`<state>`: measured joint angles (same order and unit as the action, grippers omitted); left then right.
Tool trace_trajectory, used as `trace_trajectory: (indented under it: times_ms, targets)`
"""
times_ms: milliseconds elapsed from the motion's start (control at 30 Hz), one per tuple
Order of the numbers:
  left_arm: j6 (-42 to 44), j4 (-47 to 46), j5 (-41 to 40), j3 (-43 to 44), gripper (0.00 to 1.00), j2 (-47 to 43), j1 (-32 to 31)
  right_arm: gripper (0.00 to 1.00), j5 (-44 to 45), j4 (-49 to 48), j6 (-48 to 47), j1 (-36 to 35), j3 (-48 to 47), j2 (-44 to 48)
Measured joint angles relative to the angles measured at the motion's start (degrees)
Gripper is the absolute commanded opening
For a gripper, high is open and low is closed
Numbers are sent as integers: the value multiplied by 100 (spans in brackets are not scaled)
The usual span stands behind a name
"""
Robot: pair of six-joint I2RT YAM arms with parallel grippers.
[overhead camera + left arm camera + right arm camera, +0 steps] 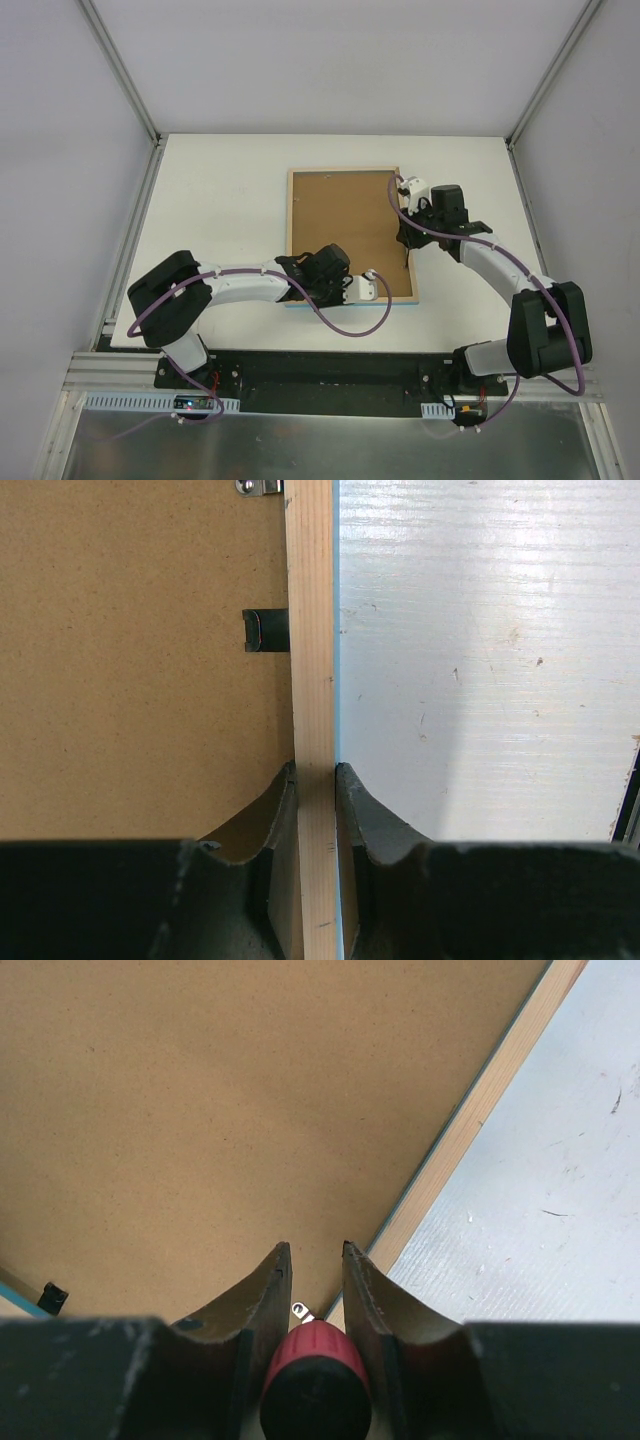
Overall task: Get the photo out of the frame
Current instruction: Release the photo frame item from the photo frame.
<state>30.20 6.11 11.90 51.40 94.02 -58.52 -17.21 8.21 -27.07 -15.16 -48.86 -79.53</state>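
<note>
You have the frame [345,225] lying face down on the white table [220,200], at the centre of the top view and slightly to the right. Its brown back panel [340,215] faces up, with the pale wood rim [312,630] running round it. A thin turquoise line shows along the rim's outer side in the left wrist view. The photo does not show in any view; the back panel covers the frame's whole opening. Your left gripper [316,780] sits at the frame's lower edge in the top view. Its jaws are closed narrowly on the wood rim, one finger on the panel side and one on the table side, both touching the wood. Further up that rim in the left wrist view, a small dark metal clip [265,630] lies on the panel against the wood. Your right gripper [312,1260] hangs over the frame's right edge, about halfway along it in the top view. Its jaws are part closed on the red handle of a screwdriver [315,1380], which points down at the panel just inside the rim. A small silver piece shows just past the handle; you cannot tell whether it is the tool's tip or a fitting.
</note>
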Motion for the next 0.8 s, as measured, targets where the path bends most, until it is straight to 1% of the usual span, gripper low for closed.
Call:
trace_trajectory:
  times_ms: [800]
  targets:
    - [0, 2, -2, 0, 0, 4, 0, 1, -20, -146, -70, -2, 66, 11]
